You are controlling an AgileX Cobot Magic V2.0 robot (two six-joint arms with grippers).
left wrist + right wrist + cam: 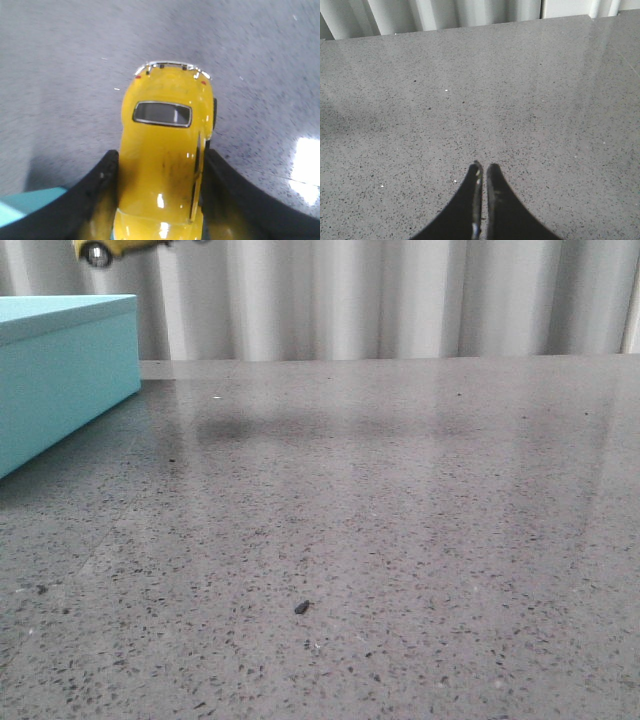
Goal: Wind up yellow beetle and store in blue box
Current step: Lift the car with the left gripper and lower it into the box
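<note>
Beetle (162, 165) clamped in left gripper (160, 200) jaws, airborne at upper left of front frame, near box (60, 380). Right gripper (481, 200) jaws together, empty. Storing remains; winding unverifiable.

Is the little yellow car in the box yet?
No, it is still out. The left gripper holds the yellow beetle up in the air above the grey table. The blue box looks shut.

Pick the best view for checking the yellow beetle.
Left wrist view: the yellow beetle fills the frame, roof and rear window clear, gripped between the left end effector fingers. Front view catches only a wheel and sliver of body at the top edge. Right wrist view shows none of it.
</note>
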